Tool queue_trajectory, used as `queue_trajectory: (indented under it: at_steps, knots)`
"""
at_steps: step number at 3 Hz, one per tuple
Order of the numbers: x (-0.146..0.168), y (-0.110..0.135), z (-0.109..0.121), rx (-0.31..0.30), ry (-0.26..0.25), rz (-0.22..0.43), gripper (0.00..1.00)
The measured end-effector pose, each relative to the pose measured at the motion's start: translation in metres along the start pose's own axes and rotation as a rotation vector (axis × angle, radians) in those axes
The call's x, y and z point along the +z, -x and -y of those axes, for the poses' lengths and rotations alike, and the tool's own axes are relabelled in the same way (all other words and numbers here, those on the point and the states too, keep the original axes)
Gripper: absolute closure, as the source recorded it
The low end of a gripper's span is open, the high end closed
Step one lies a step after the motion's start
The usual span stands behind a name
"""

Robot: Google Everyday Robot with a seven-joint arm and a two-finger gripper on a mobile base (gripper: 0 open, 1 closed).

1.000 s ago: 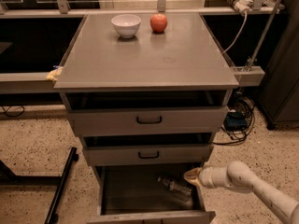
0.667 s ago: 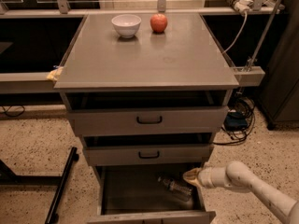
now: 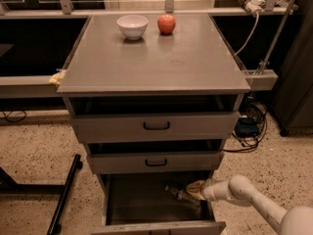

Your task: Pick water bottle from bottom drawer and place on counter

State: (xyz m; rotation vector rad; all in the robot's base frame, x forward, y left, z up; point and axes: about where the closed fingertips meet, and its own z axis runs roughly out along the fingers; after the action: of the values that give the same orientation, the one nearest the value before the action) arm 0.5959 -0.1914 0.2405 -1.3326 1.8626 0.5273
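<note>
Inside bottom drawer (image 3: 137,199), water bottle (image 3: 178,194): lying down, just left of gripper (image 3: 195,190).
gripper: low, reaches in from right for bottle; open or closed, we cannot tell.
counter (image 3: 146,62): well above gripper, drop spot; bowl (image 3: 132,26) and apple (image 3: 166,23) at far edge.

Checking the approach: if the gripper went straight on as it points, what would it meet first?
Most likely the water bottle lying in the bottom drawer, just ahead of the gripper; depth is unclear.

The claw (image 3: 196,189) in the bottom drawer (image 3: 137,202) hides part of the water bottle (image 3: 177,193).
</note>
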Motion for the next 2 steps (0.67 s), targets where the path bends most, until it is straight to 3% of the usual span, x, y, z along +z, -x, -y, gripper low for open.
queue_trajectory:
  at_steps: [2]
  knots:
    - [0.036,-0.017,0.000,-0.036,0.009,-0.006,0.36]
